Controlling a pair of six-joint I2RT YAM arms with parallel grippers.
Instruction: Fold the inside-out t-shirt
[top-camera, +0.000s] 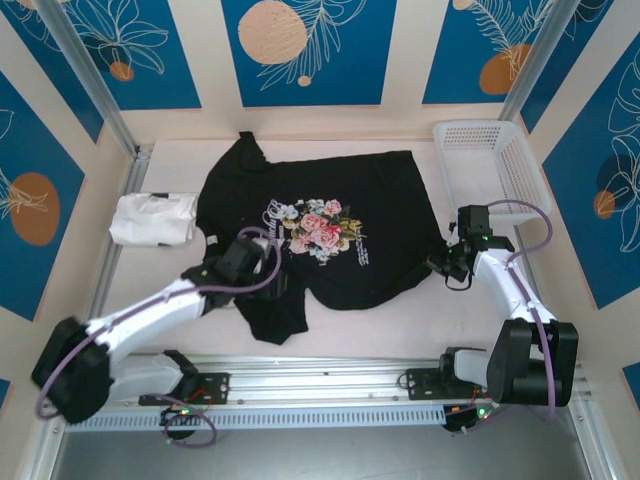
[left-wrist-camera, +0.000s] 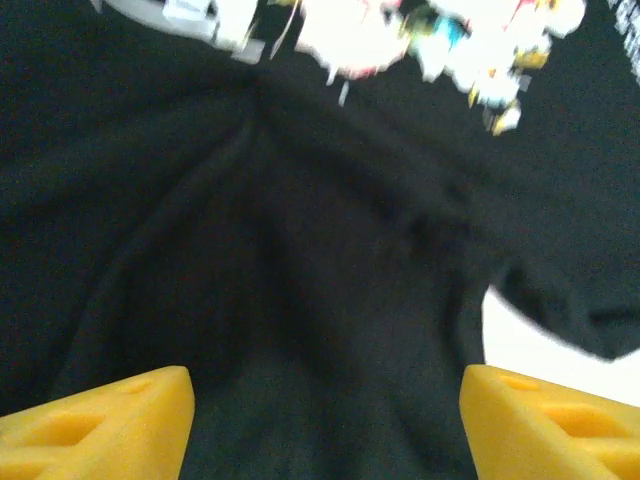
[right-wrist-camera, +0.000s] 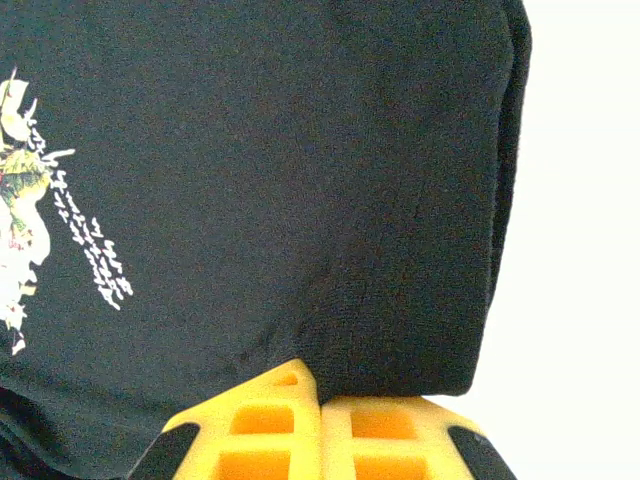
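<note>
The inside-out t-shirt (top-camera: 330, 215) lies spread on the table, black, with its pink floral print (top-camera: 322, 230) facing up. My left gripper (top-camera: 270, 257) hovers over the shirt's lower-left part. In the left wrist view the left gripper (left-wrist-camera: 325, 425) is open, its yellow fingers (left-wrist-camera: 110, 420) set wide apart over wrinkled black cloth (left-wrist-camera: 300, 250). My right gripper (top-camera: 447, 266) is at the shirt's lower-right corner. The right wrist view shows the right gripper (right-wrist-camera: 322, 395) shut on the edge of the black cloth (right-wrist-camera: 300, 180).
A white folded garment (top-camera: 152, 219) lies left of the shirt near the wall. A white plastic basket (top-camera: 490, 160) stands at the back right. Bare table (top-camera: 380, 325) runs between the shirt and the front rail.
</note>
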